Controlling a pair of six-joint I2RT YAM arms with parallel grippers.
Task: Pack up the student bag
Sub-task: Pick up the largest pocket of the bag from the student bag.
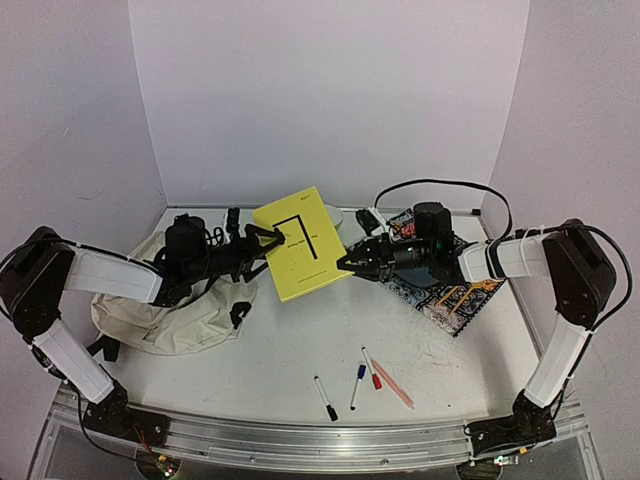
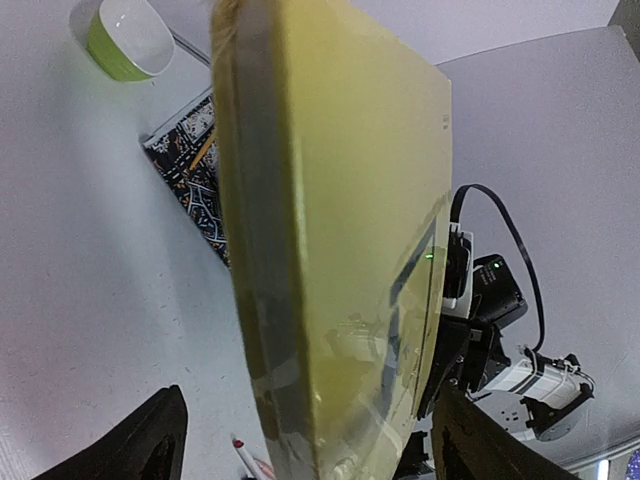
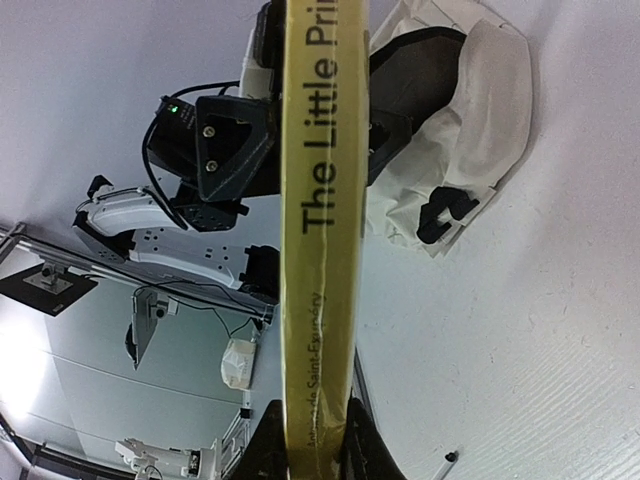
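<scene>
The yellow book (image 1: 300, 245) hangs in the air above the middle of the desk (image 1: 290, 350), tilted, its cover facing up; the right hand (image 1: 347, 264) is clamped on its lower corner, and in the right wrist view the fingers (image 3: 268, 445) pinch either side of the spine, which reads "The Little Pri…"; the left hand (image 1: 268, 240) sits at the book's opposite edge with its jaws spread wide, and in the left wrist view the book stands between the two fingers (image 2: 140, 445) with a gap on each side; the student bag (image 1: 170, 315) lies slumped on the left of the desk, beneath the left arm; a patterned book (image 1: 455, 300) lies flat under the right arm; a black marker (image 1: 325, 397), a blue marker (image 1: 357, 385), a red marker (image 1: 372, 373) and a pink pen (image 1: 392, 385) lie near the front edge; a green-and-white bowl (image 2: 125, 38) sits toward the back.
</scene>
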